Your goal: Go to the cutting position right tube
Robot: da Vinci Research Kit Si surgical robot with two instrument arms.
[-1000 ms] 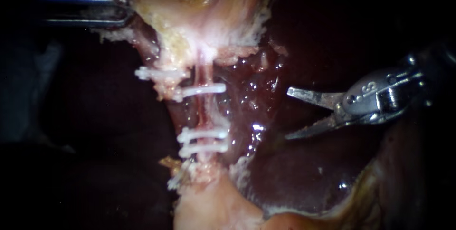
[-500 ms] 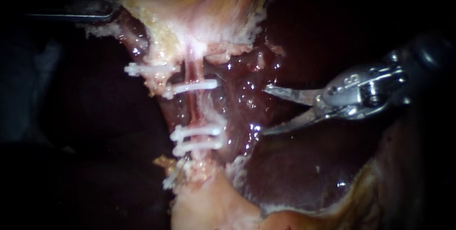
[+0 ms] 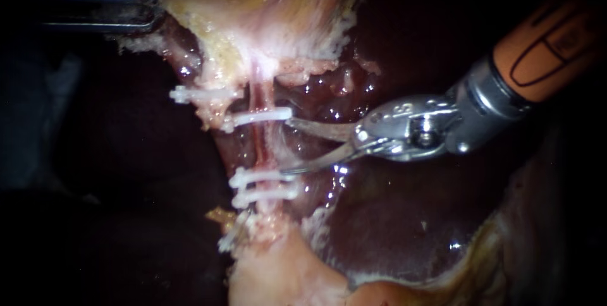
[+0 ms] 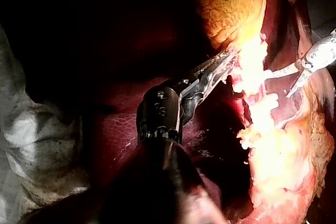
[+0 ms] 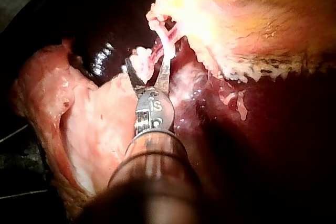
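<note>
The right tube [image 3: 262,145] is a thin pink strand running down from the gallbladder [image 3: 265,2], with one white clip [image 3: 259,116] above and two white clips [image 3: 265,184] below. My right instrument [image 3: 286,146] comes in from the upper right with its blades open, one tip beside the upper clip and one just above the lower clips, both at the tube's right edge. In the right wrist view the open blades [image 5: 147,74] straddle white clipped tissue. My left instrument [image 3: 148,12] is shut on the gallbladder's edge at upper left and holds it taut [image 4: 220,69].
A further clip [image 3: 199,95] sits on the pale strand left of the tube. Dark red liver [image 3: 392,217] lies behind and under the right instrument. Pale fatty tissue [image 3: 278,274] spreads below the lower clips.
My right instrument has moved left across the liver until its open blades reach the tube between the clips. Its orange-banded shaft has come into view. The left instrument keeps its hold.
</note>
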